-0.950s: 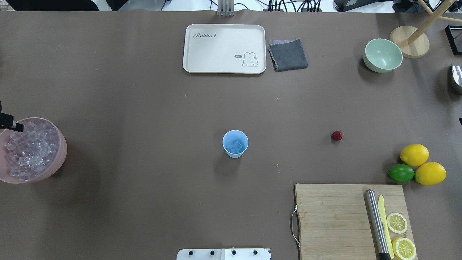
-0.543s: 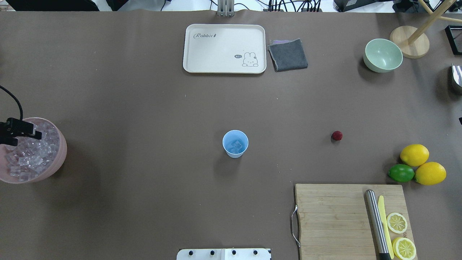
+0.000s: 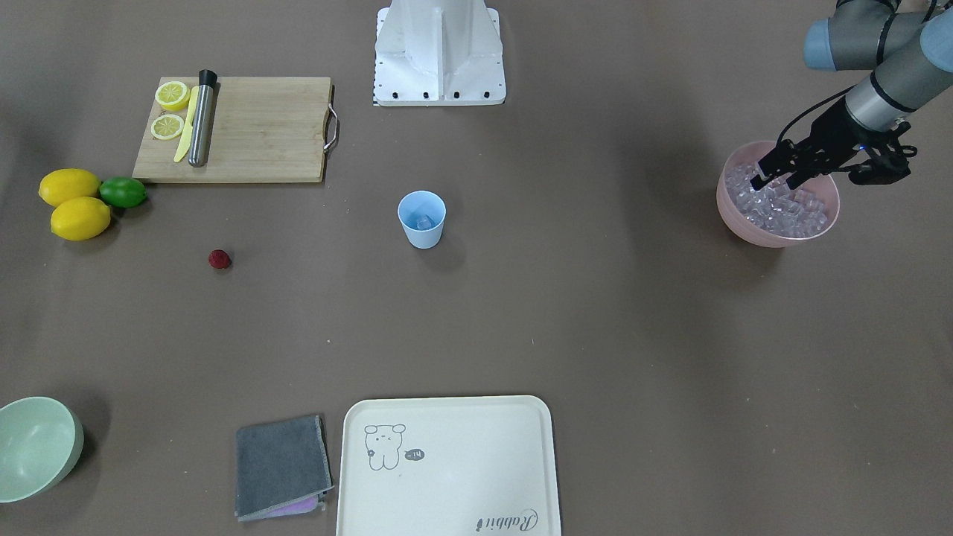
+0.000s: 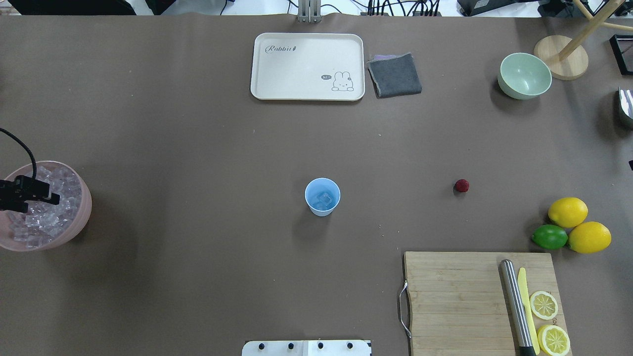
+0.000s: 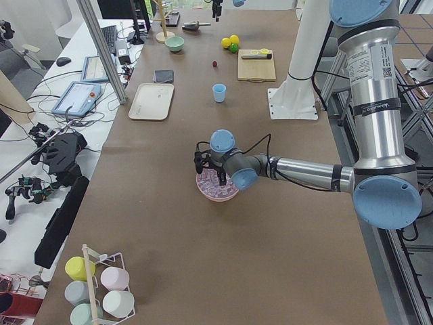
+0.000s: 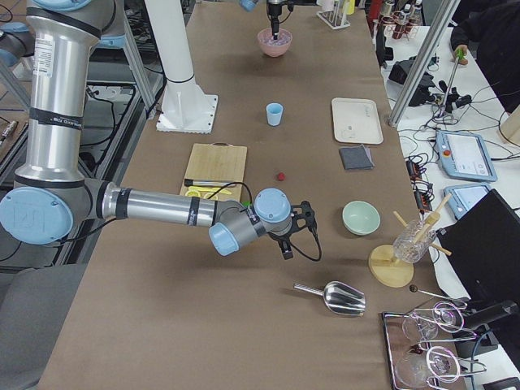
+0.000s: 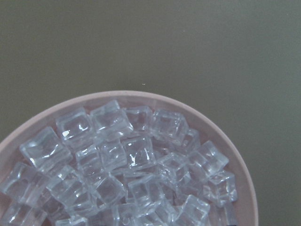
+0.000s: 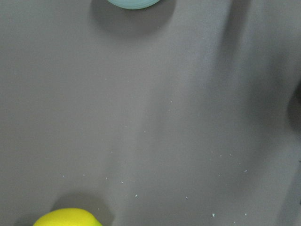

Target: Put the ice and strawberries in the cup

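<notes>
Hovering over the pink bowl (image 3: 774, 240) at nine o'clock, the left gripper (image 3: 774, 181) holds its fingers (image 3: 767, 173) apart to pinch ice (image 3: 789, 208) for the cup (image 3: 422, 223).

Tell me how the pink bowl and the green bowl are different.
The pink bowl is heaped with ice; the green bowl is empty. The left end effector hangs over the pink bowl; none is over the green bowl. Both are round and stand upright on the table.
</notes>
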